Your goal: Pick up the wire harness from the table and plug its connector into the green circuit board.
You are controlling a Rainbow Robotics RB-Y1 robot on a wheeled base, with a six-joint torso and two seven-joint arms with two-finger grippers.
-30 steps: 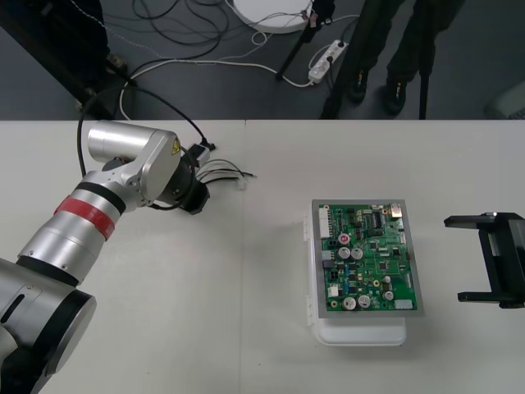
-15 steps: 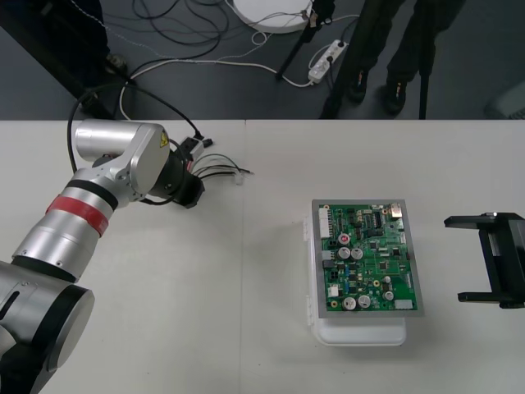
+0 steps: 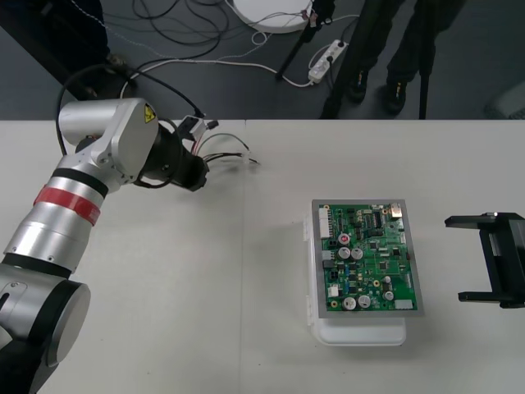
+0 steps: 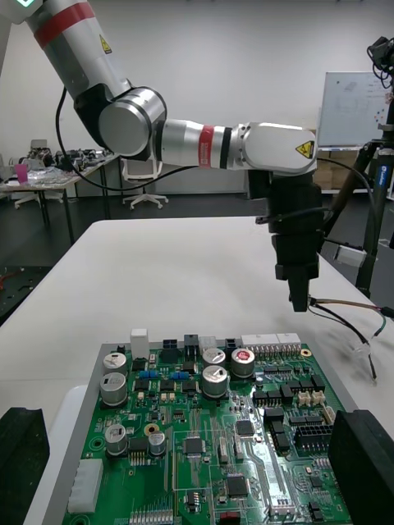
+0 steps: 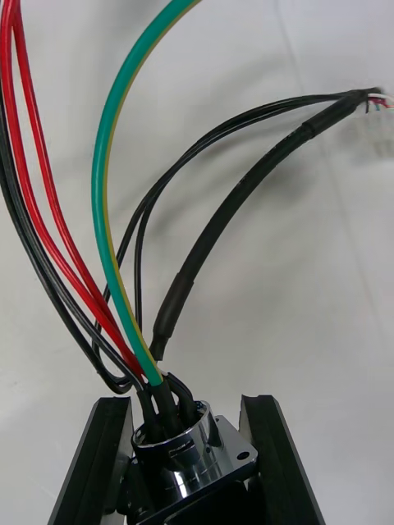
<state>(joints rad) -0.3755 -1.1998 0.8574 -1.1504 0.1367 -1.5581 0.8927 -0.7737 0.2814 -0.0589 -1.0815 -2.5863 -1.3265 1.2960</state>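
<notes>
Left pincer [image 4: 300,295], with harness [image 5: 185,459], farther back

Seen from above, the left arm's wrist [image 3: 174,160] hides the socket [image 5: 185,459] gripped by the left gripper [image 5: 187,402]. The plug [image 5: 379,123] of the harness [image 3: 225,158] is blurred and cut off in the left wrist view. The body of the right gripper [image 3: 455,258] runs past the front view's edge.

I count two claws: my left claw [image 5: 187,406] and my right claw [image 3: 455,259]. One wire harness [image 5: 175,299] with one round metal socket [image 5: 193,459]. One green circuit board [image 3: 369,258], one white base [image 3: 361,332], one desk [image 3: 205,312].
</notes>
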